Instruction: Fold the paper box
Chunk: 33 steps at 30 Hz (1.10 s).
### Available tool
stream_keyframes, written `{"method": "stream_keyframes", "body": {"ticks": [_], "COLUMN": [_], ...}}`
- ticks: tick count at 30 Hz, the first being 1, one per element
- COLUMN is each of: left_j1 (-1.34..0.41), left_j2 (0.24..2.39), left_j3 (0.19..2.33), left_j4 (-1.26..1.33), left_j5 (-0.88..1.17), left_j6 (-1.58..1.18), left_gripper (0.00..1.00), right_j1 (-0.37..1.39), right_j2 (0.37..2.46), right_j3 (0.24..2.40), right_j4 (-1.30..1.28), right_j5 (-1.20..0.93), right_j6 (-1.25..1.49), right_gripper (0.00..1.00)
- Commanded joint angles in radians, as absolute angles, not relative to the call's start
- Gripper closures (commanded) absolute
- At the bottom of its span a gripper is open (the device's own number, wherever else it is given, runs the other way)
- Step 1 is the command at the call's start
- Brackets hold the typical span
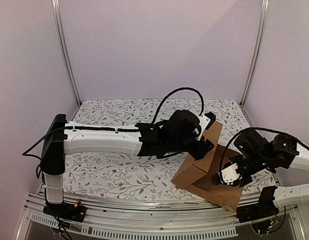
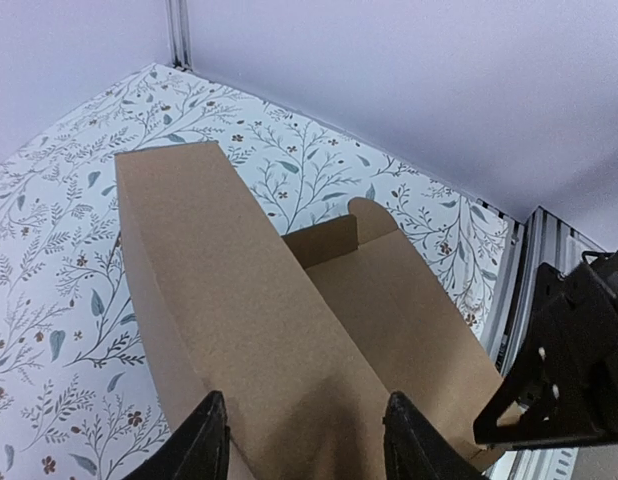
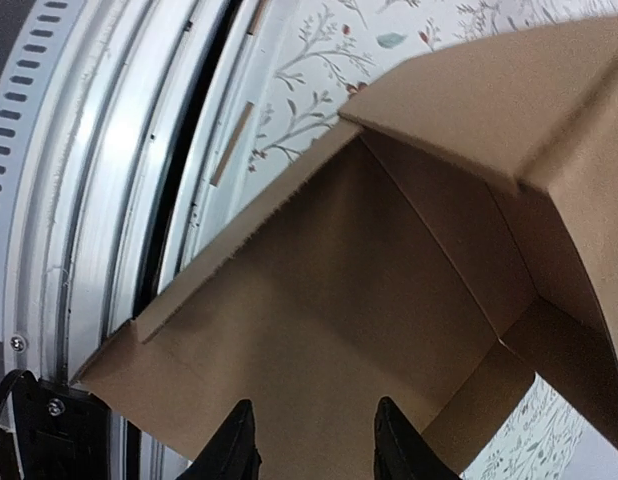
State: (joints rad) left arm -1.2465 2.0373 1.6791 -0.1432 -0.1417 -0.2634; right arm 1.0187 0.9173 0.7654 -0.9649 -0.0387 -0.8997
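Paper box (image 1: 195, 172) half-folded on floral tabletop (image 1: 104, 175) (pale lilac walls (image 1: 159, 45)); left fingers (image 2: 204, 445), right fingers (image 3: 239, 445) spread.

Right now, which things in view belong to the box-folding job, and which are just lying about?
Job: paper box; left claw; right claw.
Not the job: floral table cover; metal rail; black cable.

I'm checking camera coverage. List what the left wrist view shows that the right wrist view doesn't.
Left wrist only: part of the right arm and a rounded tab on the paper box. Right wrist only: the box's near corner lying over the metal rail. Both: the box, the enclosure wall, the floral table cover and that rail.
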Motion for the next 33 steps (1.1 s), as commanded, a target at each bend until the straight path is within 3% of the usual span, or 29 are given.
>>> {"method": "stream_keyframes", "body": {"ticks": [1,6,13,17,24,30,33], "left_j1": [-1.264,-1.264,-1.264,-1.264,-1.265,-1.265,-1.265], "left_j2": [2.112,2.109,2.094,2.097,2.090,2.089,2.092], "left_j3": [1.661,1.663,1.657,1.658,1.654,1.649,1.646], "left_j4": [-0.265,-0.273,-0.283,-0.279,-0.276,-0.271,-0.267], "left_j5": [-0.085,-0.084,-0.089,-0.088,-0.087,-0.092,-0.093], "left_j6": [-0.287,-0.286,-0.281,-0.286,-0.286,-0.284,-0.284], "left_gripper": [0.48,0.48,0.48,0.48,0.48,0.47,0.48], "right_j1": [0.761,0.480,0.024,0.008,0.007,0.008,0.009], "right_j2": [0.861,0.866,1.187,1.413,1.596,1.629,1.618], "right_j3": [0.741,0.703,0.902,0.972,1.008,0.972,0.955], "right_j4": [-1.057,-0.999,-0.963,-0.904,-0.789,-0.779,-0.799], "right_j5": [-0.067,-0.217,-0.550,-0.568,-0.550,-0.536,-0.536], "right_j6": [-1.018,-1.155,-1.240,-1.224,-1.160,-1.173,-1.189], "right_gripper": [0.61,0.61,0.54,0.50,0.50,0.66,0.68]}}
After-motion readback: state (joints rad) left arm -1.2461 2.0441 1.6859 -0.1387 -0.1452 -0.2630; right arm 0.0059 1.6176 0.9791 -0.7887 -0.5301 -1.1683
